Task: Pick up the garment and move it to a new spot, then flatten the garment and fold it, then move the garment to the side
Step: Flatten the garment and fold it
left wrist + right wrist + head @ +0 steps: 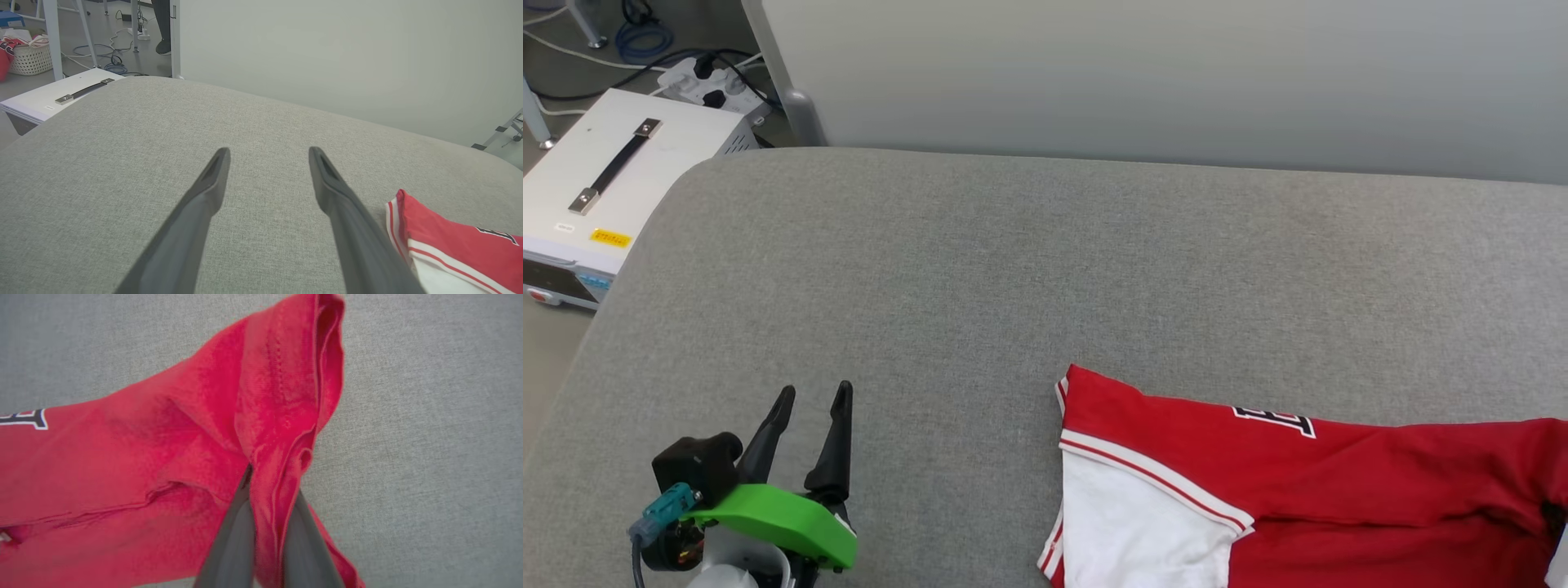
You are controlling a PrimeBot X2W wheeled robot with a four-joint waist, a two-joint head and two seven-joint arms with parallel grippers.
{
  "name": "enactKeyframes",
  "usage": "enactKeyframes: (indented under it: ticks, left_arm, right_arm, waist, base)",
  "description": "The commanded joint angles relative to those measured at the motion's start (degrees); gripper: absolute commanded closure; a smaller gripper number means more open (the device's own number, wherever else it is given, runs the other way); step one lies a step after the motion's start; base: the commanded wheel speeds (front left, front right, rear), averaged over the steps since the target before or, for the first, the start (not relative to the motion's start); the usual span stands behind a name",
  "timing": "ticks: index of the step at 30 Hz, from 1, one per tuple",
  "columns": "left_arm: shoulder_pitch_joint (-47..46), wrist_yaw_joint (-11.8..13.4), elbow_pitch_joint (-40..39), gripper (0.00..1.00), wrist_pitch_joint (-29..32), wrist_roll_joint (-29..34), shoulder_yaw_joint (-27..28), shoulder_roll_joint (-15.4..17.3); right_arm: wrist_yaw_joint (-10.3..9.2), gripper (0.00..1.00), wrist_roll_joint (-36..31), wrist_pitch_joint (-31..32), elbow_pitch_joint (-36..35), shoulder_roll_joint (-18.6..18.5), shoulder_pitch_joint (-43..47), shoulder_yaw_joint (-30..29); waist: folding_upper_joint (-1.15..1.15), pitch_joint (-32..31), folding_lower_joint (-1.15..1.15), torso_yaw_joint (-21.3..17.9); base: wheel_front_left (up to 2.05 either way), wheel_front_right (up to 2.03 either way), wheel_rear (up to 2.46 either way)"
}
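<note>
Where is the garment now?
In the head view the garment lies lower right on the grey surface, right of the left gripper; the right gripper pinches it.

Garment (1339, 482) on surface (1013, 269), right of left claw (815, 389)

The garment (1339, 482) is red, its sleeve (1135, 523) white with red-and-white striped trim, its lettering (1274, 419) black edged white; the surface (1013, 269) is speckled grey weave; the left gripper (815, 388) is black with a green bracket (784, 514); the box (629, 188) is white, black-handled.

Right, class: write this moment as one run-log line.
step: pick up | right fingers: shut on garment | left fingers: open, empty
</note>
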Motion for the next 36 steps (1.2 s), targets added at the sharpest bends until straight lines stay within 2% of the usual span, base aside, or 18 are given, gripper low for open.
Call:
enactKeyframes:
  ticks: [1,9,14,20,26,31,36]
  left_arm:
    - [1.17,-0.28,0.2,0.0,-0.34,0.63,0.13,-0.56]
    - [2.1,-0.46,0.34,0.0,-0.34,0.88,-0.42,-1.46]
    - [2.04,-0.69,0.43,0.0,-0.34,0.91,-0.52,-1.8]
    - [1.77,-0.92,0.94,0.0,-0.34,0.99,-0.46,-2.03]
    - [1.5,-1.13,1.25,0.0,-0.34,1.04,-0.18,-2.21]
    - [1.52,-1.26,1.74,0.0,-0.33,0.97,-0.37,-2.24]
    - [1.48,-1.21,1.85,0.0,-0.26,0.91,-0.4,-1.88]
  right_arm:
    - [-0.05,1.0,0.21,0.66,-1.61,0.8,1.15,0.17]
    - [-0.05,1.0,0.88,4.94,-12.23,4.94,4.43,3.92]
    - [-0.05,1.0,1.82,8.14,-17.91,9.64,4.91,7.5]
    - [-0.05,1.0,3.48,12.65,-21.28,15.19,4.78,12.35]
    - [-0.05,1.0,6.93,13.12,-20.89,16.84,4.1,17.52]
    - [-0.05,1.0,12.44,8.52,-16.7,16.89,2.99,23.19]
    - [-0.05,1.0,14.38,3.44,-12.07,16.9,0.72,26.84]
  waist:
    - [0.0,-0.71,0.0,-0.35]
    - [0.0,-2.23,0.0,-0.63]
    - [0.0,-2.43,0.0,-0.23]
    - [0.0,-2.47,0.0,0.94]
    - [0.0,-2.41,0.0,2.22]
    - [0.0,-2.87,0.0,3.05]
    - [0.0,-3.18,0.0,3.53]
  base:
    - [0.0,0.0,0.0]
    - [0.0,0.0,0.0]
    - [0.0,0.0,0.0]
    - [0.0,0.0,0.0]
    - [0.0,0.0,0.0]
    - [0.0,0.0,0.0]
    - [0.0,0.0,0.0]
